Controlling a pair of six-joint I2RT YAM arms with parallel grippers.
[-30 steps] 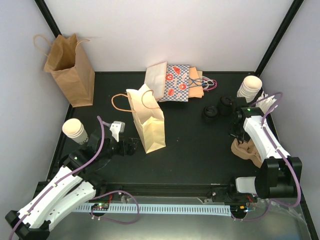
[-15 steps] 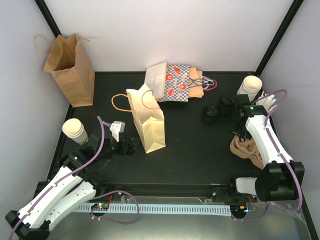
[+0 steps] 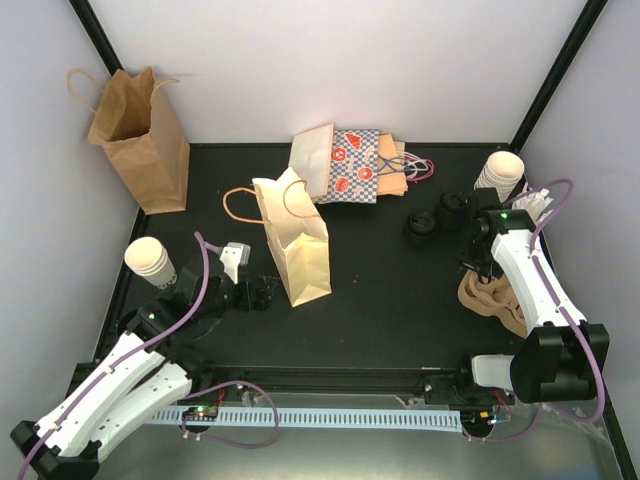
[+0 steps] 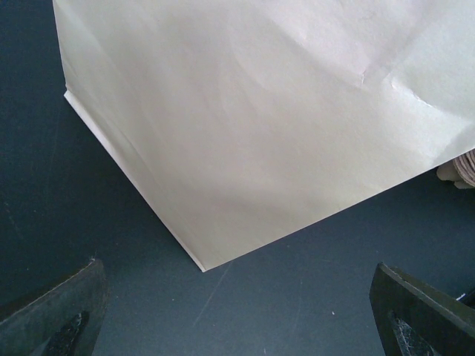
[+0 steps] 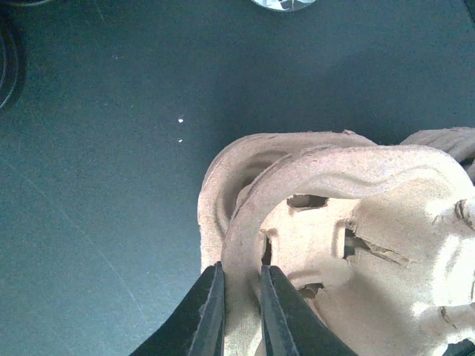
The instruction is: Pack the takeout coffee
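The desk (image 3: 390, 300) was matt black. Two stacks of white paper cups (image 3: 150, 260) stood on it, one at the left edge and the other (image 3: 500, 172) at the far right corner. They were smooth and tapered with rolled rims. How many cups were nested in each stack could not be told.

One cream paper bag (image 3: 295, 245) stood upright near the middle with its twisted-cord handles up. In the left wrist view its wall (image 4: 260, 111) looked soft, lightly creased and sharp at the bottom fold. One brown kraft bag (image 3: 135, 135) stood open at the far left. A heap of flat bags (image 3: 345, 165), one with a checked red print, lay at the back. At least two black lids (image 3: 425, 225), round and glossy, lay near the right stack.

The left claw (image 3: 262, 295) stood wide open, just beside the cream bag's base and holding nothing. The right claw (image 5: 241, 297) was pinched narrow on the curved rim of a pulp carrier (image 5: 356, 222). The carrier was rough, fibrous tan moulding with torn slits, and a second rim appeared nested under it.
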